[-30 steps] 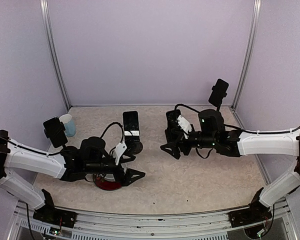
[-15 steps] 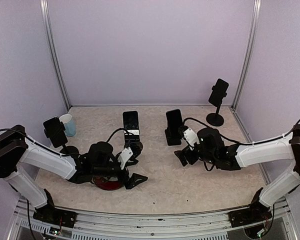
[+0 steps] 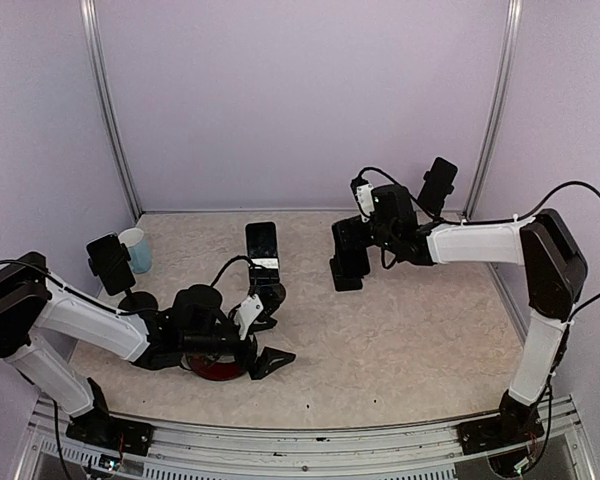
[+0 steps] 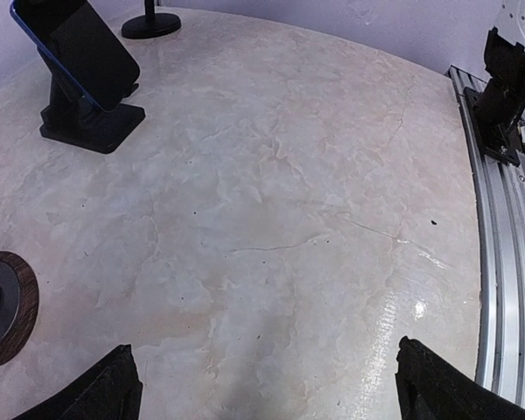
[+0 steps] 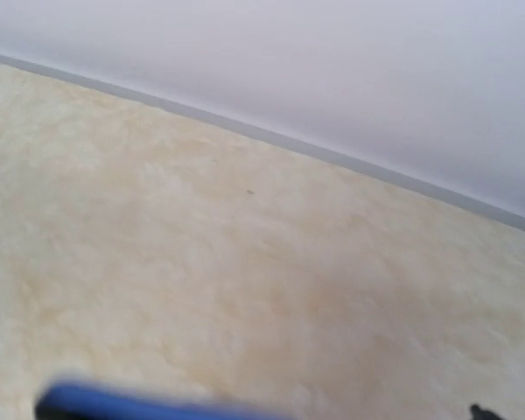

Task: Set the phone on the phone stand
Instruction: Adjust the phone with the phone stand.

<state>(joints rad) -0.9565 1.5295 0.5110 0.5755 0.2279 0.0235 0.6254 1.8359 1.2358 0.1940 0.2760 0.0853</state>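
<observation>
Four phones sit propped on stands across the table point(image 3: 420, 340). Counting away from the pale blue cup point(image 3: 133, 250), the first phone point(image 3: 110, 262) is just beside the cup. The second phone point(image 3: 262, 246) is further along the table. The third phone point(image 3: 345, 250) comes after that, leaning on a black block stand point(image 3: 345, 283). The fourth phone point(image 3: 440, 183) is farthest from the cup, up on a thin post by the back corner.

The right gripper point(image 3: 368, 238) reaches in at the third phone from the side away from the cup. Its jaws are spread wide, and no view shows them closed on anything. Its wrist camera is blurred, with only a blue edge low in the frame.

The left gripper point(image 3: 272, 338) lies low over the table, nearer the cup and in front of the second phone. Its fingers point(image 4: 105, 394) are spread fully apart with only bare table between them. A red disc point(image 3: 212, 370) lies under that arm. In the left wrist view, the third phone's blue rim shows against its stand.
</observation>
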